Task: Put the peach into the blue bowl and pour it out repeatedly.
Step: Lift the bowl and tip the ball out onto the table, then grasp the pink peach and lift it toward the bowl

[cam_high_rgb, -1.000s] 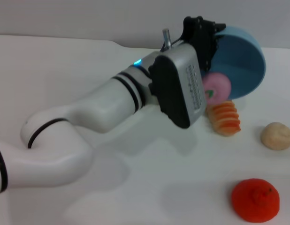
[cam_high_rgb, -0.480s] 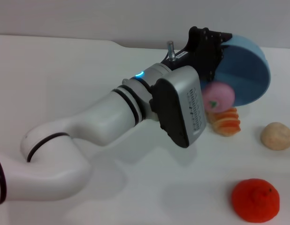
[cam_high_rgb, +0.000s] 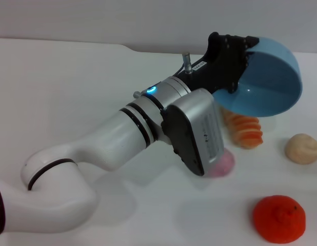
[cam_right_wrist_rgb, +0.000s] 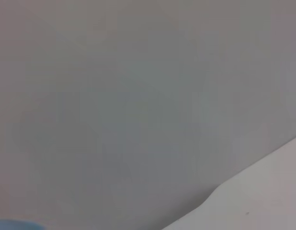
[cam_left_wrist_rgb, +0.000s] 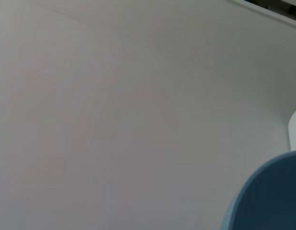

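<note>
My left gripper is shut on the rim of the blue bowl and holds it tipped on its side above the table, at the far right in the head view. The bowl's edge also shows in the left wrist view. The peach lies on the table below and nearer than the bowl, half hidden behind my left wrist housing. The right gripper is out of view.
An orange ridged toy lies under the bowl. A beige round lump sits at the right edge. An orange-red bumpy fruit sits at the near right. My left arm stretches across the white table.
The peach has dropped out of the tipped bowl and rolled nearer, now beside my wrist housing. The bowl has risen a little and moved right.
</note>
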`<state>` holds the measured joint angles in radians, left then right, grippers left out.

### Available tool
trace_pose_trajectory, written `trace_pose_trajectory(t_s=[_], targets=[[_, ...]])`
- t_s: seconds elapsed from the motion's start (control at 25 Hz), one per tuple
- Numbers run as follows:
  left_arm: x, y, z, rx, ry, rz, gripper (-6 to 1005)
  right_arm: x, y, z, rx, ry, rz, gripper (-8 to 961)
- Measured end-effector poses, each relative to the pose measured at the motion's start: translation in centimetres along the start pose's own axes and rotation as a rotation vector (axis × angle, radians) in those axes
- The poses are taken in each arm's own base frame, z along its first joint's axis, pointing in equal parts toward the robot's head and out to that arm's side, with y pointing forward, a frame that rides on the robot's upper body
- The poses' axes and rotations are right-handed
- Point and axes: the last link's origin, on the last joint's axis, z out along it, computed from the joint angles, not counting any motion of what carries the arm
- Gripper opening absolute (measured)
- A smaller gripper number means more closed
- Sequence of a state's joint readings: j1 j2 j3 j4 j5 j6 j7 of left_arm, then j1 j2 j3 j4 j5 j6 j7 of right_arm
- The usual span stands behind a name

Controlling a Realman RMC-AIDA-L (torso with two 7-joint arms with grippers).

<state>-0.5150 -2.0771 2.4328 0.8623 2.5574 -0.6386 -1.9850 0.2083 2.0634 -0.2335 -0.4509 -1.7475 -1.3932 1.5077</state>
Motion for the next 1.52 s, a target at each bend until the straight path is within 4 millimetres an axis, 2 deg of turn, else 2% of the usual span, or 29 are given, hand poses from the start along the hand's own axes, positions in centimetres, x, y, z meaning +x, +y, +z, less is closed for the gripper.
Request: trace_pose_trajectory(t_s=[0.16,0.44,0.68,0.84,1.12,1.24,1.52], targets=[[-1.1,-0.7,0.6,0.008,-0.078,-0.117,-1,0.4,0.4,0.2,-0.025,0.029,-0.005,448],[-4.0,-3.5,2.8,-0.041,-0.271,-0.45,-2,1.3,2.9,2.1,-0.198,0.263,-0.007,448],[-6.2,-5.6,3.8,-0.193,-0.396,-0.792,-2,1.6,5.5,5.9,-0.281,0.534,0.05,448],[-7.2,-5.3,4.1,-0.291,-0.472,-0.925,-1,2.4,8.1,9.5,-0.316,0.701,-0.005,448],[-8.3,-4.4,4.0,-0.339,-0.554,-1.002,-1,6.1,11.5,14.4,-0.259,0.967,-0.132,448],[-8.5,-4.3,3.9,-0.335,-0.561,-1.003,-2,7.3,12.2,15.5,-0.242,0.991,-0.162,448],[-8.7,-4.1,3.8,-0.324,-0.565,-1.003,-1,9.4,13.4,16.1,-0.278,0.969,-0.169,444]])
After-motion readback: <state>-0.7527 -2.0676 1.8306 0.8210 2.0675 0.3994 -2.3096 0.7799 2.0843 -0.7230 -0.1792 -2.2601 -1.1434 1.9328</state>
